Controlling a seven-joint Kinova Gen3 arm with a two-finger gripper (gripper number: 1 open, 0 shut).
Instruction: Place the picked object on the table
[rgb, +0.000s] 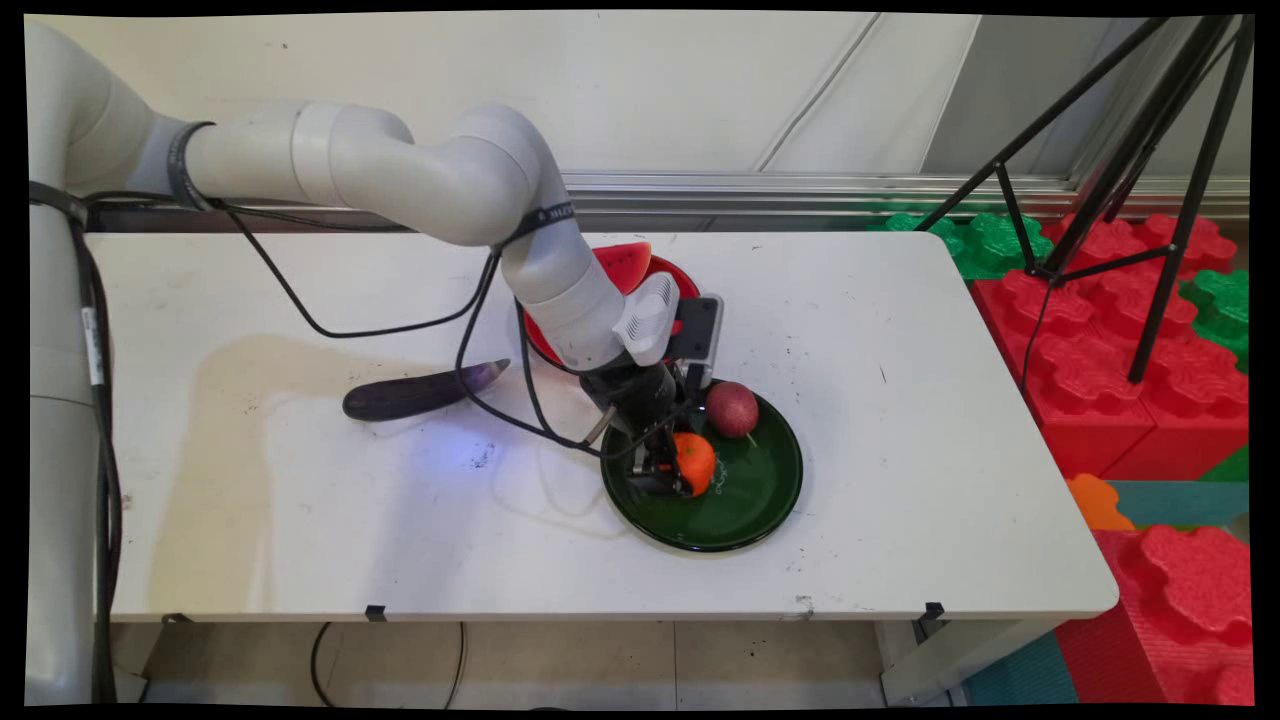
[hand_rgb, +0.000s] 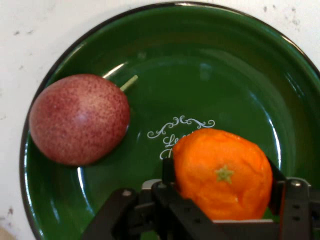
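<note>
gripper (hand_rgb: 222, 187) gripping orange (hand_rgb: 222, 172), green plate (hand_rgb: 240, 75)

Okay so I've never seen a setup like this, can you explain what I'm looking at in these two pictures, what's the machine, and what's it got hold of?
It is a white robot arm with a black two-finger hand. The wide picture comes from a fixed camera above a white table; the close-up comes from a camera on the hand itself. The hand sits over a green plate, its fingers either side of an orange, closed on it. A speckled reddish fruit lies on the same plate. Behind it, a red plate holds a watermelon slice; a dark eggplant lies to the left.
</note>
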